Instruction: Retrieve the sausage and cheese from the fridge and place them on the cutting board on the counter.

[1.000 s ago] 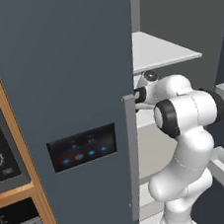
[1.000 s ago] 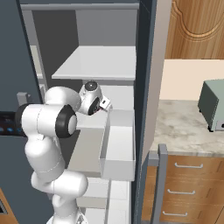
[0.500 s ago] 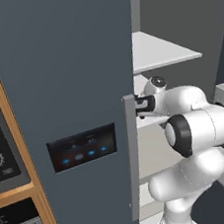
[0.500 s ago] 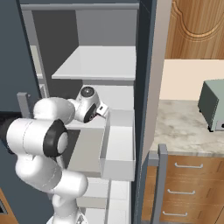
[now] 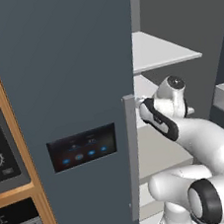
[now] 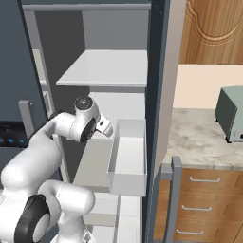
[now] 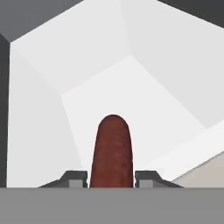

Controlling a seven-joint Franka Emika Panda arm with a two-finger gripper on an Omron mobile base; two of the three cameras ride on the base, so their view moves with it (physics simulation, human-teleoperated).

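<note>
The sausage [image 7: 111, 151] stands on end between the two dark fingertips [image 7: 74, 178], the jaws closed against its sides, over a white bin inside the open fridge [image 6: 159, 95]. To the right lies the beige worktop [image 6: 199, 137].

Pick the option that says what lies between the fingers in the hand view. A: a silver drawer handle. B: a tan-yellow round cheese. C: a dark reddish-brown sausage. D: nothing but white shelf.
C: in the hand view the sausage, a dark reddish-brown rod with a rounded end, stands between the two fingers, which sit close against its sides over the fridge's white interior.
</note>
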